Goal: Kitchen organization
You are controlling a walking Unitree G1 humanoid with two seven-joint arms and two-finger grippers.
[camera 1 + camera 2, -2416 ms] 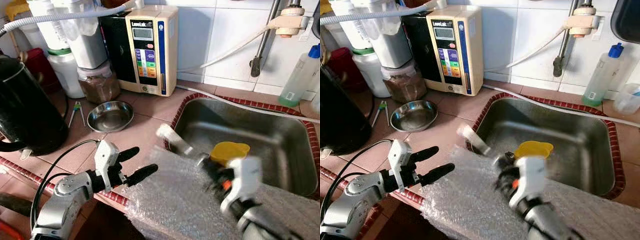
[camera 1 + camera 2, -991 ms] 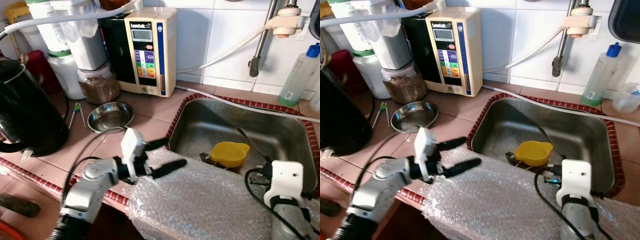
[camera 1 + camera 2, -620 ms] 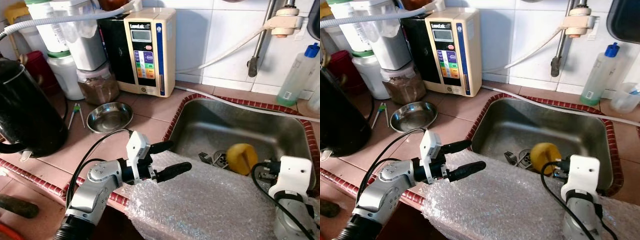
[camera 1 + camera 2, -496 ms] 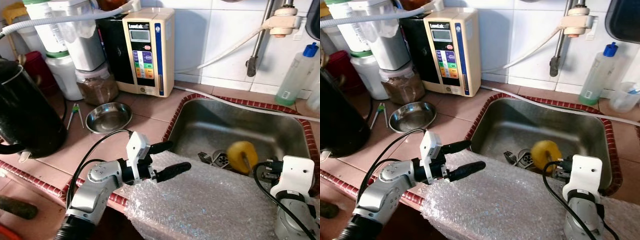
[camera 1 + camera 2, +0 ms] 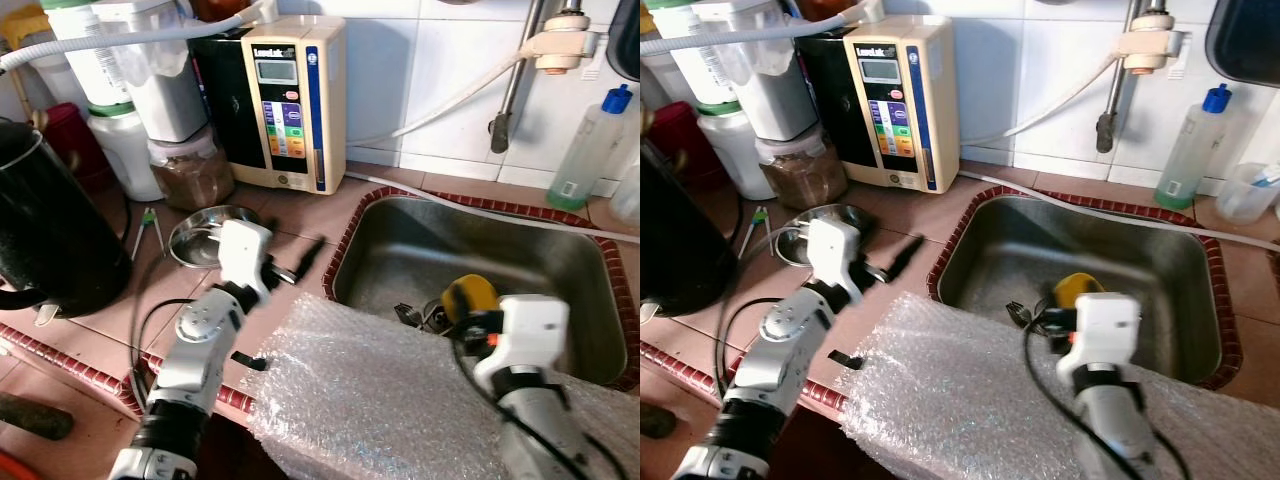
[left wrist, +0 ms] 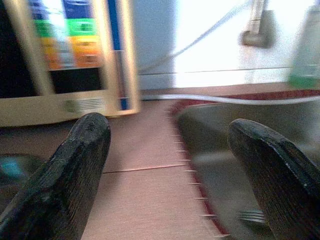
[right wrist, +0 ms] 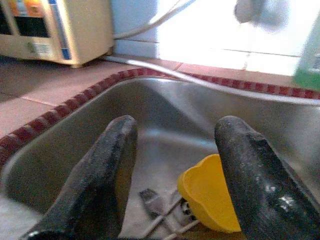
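Observation:
A yellow cup (image 5: 468, 295) lies tilted in the steel sink (image 5: 560, 245), close to the drain and some cutlery (image 5: 408, 315). My right gripper (image 7: 175, 135) hangs over the sink's near edge just short of the cup. It is open, and the yellow cup (image 7: 210, 200) sits low between its fingers without being held. My left gripper (image 6: 167, 145) is open over the tiled counter between the steel bowl (image 5: 195, 225) and the sink rim. One of its fingers (image 5: 305, 255) points toward the sink. It holds nothing.
A sheet of bubble wrap (image 5: 370, 400) drapes over the counter's front edge. A black kettle (image 5: 50, 230) stands at the left. Behind are a cream water machine (image 5: 290, 100), jars (image 5: 125, 140) and a hose. A green-tinted bottle (image 5: 585, 150) stands at the back right.
My left gripper has swung up and back from over the bubble wrap to beside the steel bowl. My right arm has shifted left, closer to the yellow cup.

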